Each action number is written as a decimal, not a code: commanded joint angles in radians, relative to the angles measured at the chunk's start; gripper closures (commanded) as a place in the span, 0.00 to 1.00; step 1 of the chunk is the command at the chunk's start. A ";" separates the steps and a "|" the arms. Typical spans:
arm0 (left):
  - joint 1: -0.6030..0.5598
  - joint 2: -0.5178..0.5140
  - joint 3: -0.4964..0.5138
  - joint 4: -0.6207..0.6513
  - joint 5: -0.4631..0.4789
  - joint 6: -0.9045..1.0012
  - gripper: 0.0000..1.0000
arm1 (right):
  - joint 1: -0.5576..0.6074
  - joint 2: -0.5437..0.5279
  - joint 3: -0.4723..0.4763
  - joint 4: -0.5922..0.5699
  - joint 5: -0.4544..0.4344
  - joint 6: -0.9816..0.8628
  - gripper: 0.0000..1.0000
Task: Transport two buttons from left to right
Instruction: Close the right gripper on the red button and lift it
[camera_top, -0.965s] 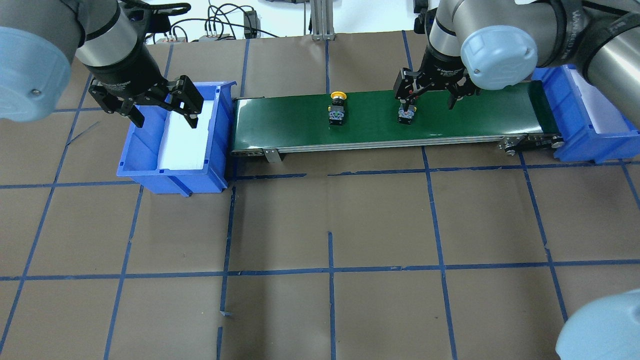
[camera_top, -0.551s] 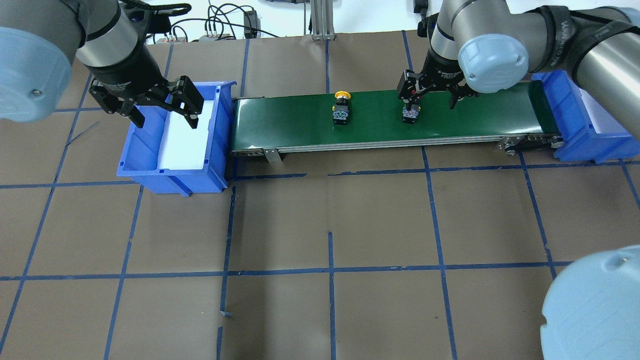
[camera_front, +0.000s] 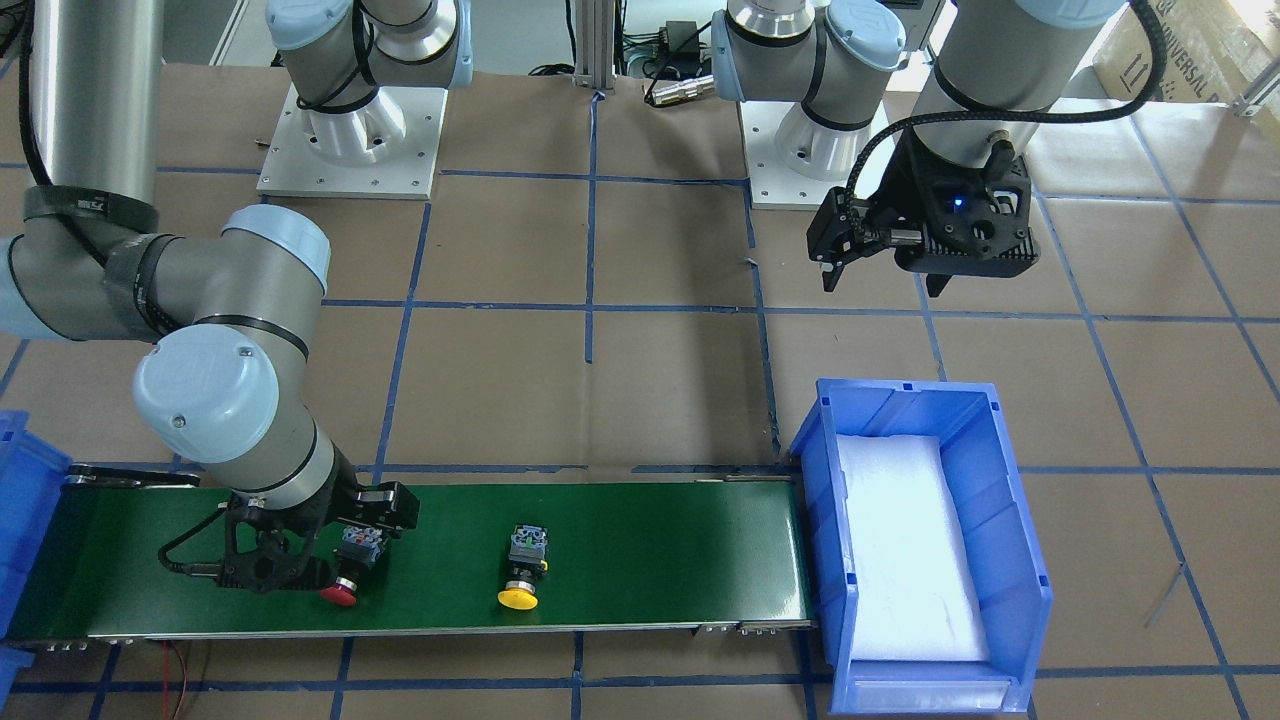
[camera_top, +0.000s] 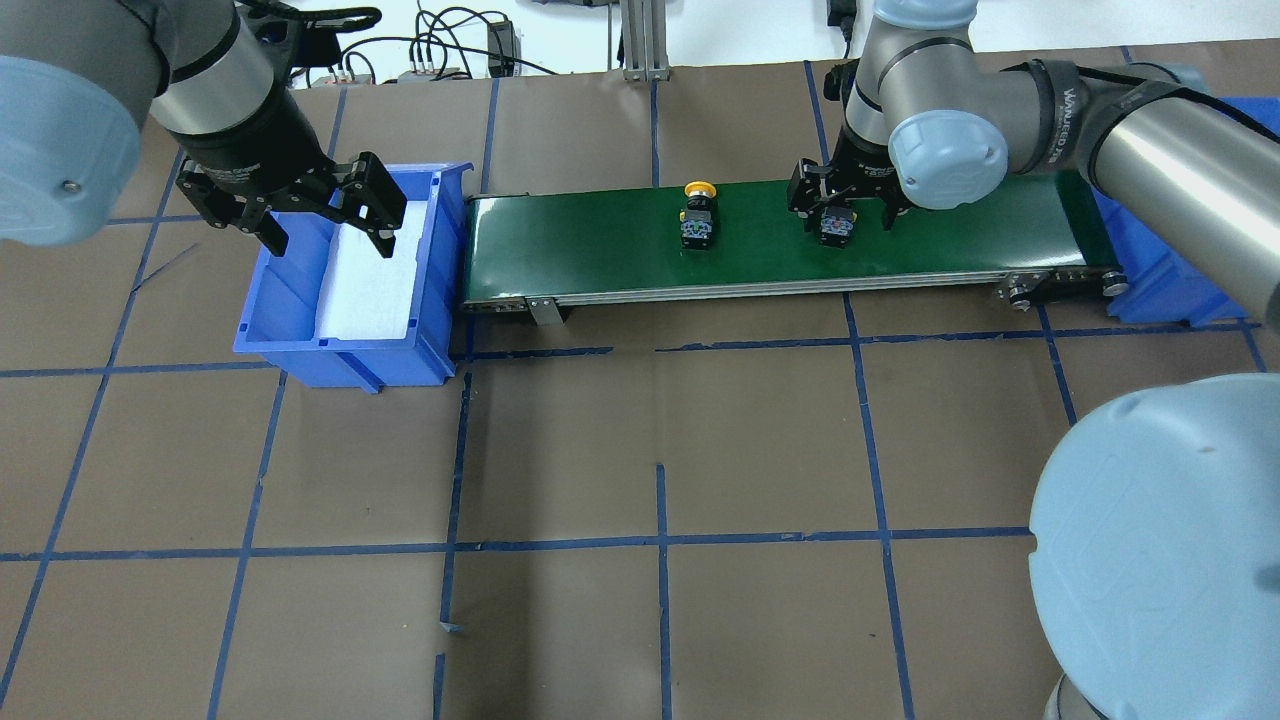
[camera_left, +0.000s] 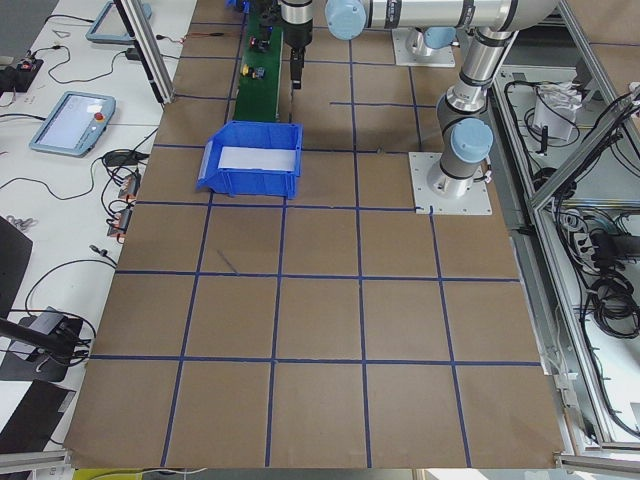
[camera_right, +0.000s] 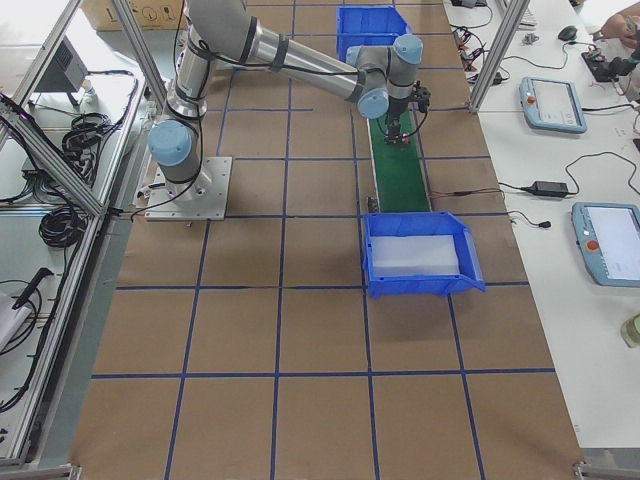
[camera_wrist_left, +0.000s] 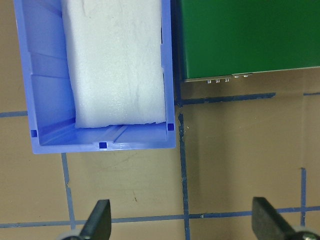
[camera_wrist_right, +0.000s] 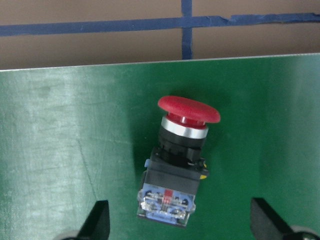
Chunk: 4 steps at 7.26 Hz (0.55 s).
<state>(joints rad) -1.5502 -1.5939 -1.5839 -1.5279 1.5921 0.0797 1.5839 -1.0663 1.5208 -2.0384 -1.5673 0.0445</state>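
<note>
Red-capped button (camera_wrist_right: 182, 155) lies on green conveyor belt (camera_top: 580, 245), ungripped inside wide-open right gripper (camera_top: 841, 208); yellow-capped button (camera_top: 697, 215) nearby on belt; left gripper (camera_top: 330, 238) wide open, empty, near blue bin (camera_top: 262, 300)

Red button (camera_wrist_right: 180, 150): lies on its side on the belt. The red mushroom cap points toward the top of the view. Below it come a silver collar, a black body, and a rear block with blue and clear terminals.
Green belt (camera_wrist_right: 65, 150): fills most of the view, its pale edge running across near the top.
Counter (camera_wrist_right: 100, 50): brown paper beyond that edge, crossed by blue tape (camera_wrist_right: 100, 27).
Right hand (camera_wrist_right: 182, 227): fingers (camera_wrist_right: 98, 220) spread wide at the bottom, one either side of the rear block, apart from it.
</note>
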 joint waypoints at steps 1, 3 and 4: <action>-0.001 0.000 -0.001 0.000 0.000 0.000 0.00 | -0.001 0.006 0.002 -0.009 0.001 0.024 0.00; -0.001 0.000 -0.002 0.000 0.000 0.000 0.00 | -0.012 0.008 0.007 -0.009 0.001 0.023 0.22; 0.001 0.000 -0.002 0.000 -0.001 0.000 0.00 | -0.013 0.008 -0.001 -0.011 0.000 0.023 0.44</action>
<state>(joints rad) -1.5506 -1.5938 -1.5856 -1.5279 1.5916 0.0798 1.5750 -1.0590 1.5254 -2.0481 -1.5669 0.0675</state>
